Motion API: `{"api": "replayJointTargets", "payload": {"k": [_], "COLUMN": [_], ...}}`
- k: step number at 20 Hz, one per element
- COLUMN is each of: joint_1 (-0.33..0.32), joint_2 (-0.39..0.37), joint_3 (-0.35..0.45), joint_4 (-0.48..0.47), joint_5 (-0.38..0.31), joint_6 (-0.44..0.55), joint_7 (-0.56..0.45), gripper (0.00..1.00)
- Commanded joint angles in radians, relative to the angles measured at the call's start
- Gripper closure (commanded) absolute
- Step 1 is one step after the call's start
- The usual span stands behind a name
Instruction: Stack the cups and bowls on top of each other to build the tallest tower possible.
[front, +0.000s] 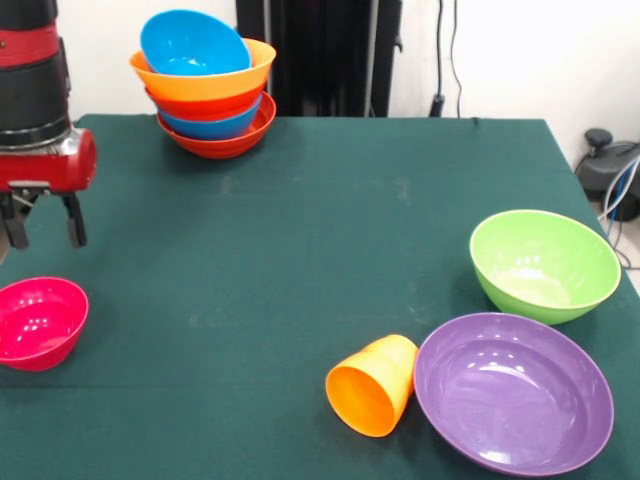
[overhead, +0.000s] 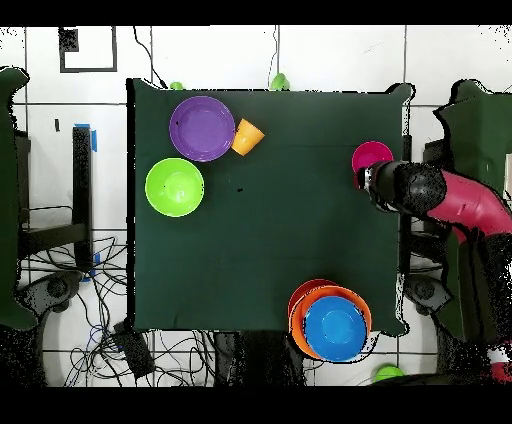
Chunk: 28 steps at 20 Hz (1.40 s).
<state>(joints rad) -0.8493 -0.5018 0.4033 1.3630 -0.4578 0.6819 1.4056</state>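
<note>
The tower (front: 205, 85) stands at the table's far left corner: a red-orange bowl at the base, then blue, red-orange and wide orange, with a blue bowl tilted on top. It also shows in the overhead view (overhead: 330, 322). My gripper (front: 44, 225) is open and empty, hanging just above and behind the small magenta bowl (front: 35, 320) at the left edge. In the overhead view the gripper (overhead: 365, 178) is beside the magenta bowl (overhead: 372, 156). The orange cup (front: 372, 385) lies on its side, touching the purple bowl (front: 515, 390). A green bowl (front: 545, 262) sits upright behind them.
The green table (front: 300, 250) has its left edge close to the magenta bowl. From above, the purple bowl (overhead: 202, 128), cup (overhead: 247, 136) and green bowl (overhead: 175, 186) cluster at one corner. Cables lie on the floor (overhead: 100, 330) beside the table.
</note>
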Motion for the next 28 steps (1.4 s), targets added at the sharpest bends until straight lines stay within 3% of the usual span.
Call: {"api": "replayJointTargets", "payload": {"k": [1, 11, 28], "joint_1": [0.055, 0.091, 0.086], "joint_2": [0.122, 0.216, 0.267], "joint_3": [-0.04, -0.07, -0.083], "joint_4": [-0.085, -0.171, -0.146], "joint_5": [0.0, 0.002, 0.001], "joint_6": [-0.009, -0.036, -0.128], "joint_7": [0.119, 0.145, 0.121], "gripper": [0.0, 0.0, 0.0]}}
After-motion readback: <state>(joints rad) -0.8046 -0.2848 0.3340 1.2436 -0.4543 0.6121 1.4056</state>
